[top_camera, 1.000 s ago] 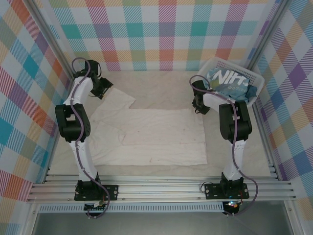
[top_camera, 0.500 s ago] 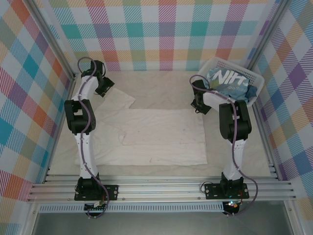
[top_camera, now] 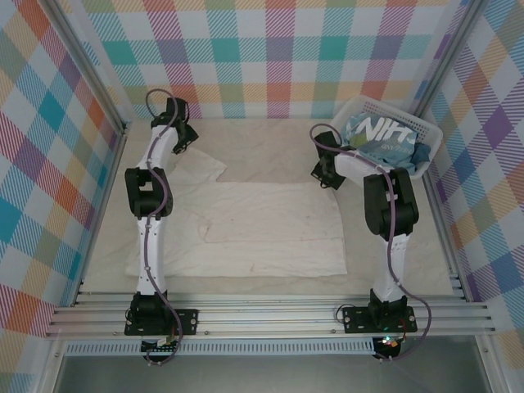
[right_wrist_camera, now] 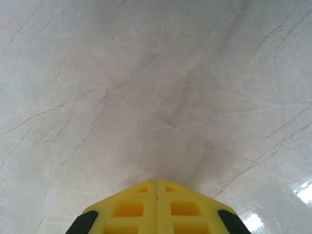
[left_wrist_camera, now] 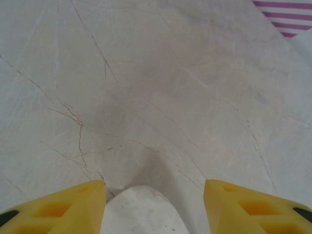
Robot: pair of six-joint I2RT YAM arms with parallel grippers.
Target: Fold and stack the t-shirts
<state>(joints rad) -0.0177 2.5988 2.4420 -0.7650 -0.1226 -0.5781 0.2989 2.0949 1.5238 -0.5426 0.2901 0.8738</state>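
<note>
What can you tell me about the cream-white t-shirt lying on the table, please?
The cream-white t-shirt looks like soft, wrinkled cloth. It lies flat on the table, its body a wide rectangle crossed by a fold edge, one sleeve pointing far left. A cloth tip, apparently that sleeve, shows between the open fingers of the left gripper; contact is unclear.

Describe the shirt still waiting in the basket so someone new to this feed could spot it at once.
Look to the far right corner of the table, where a white slatted basket sits against the plaid wall. The light blue t-shirt is bunched up inside it. Unlike the cream-white t-shirt spread flat mid-table, it is crumpled and carries big white lettering.
</note>
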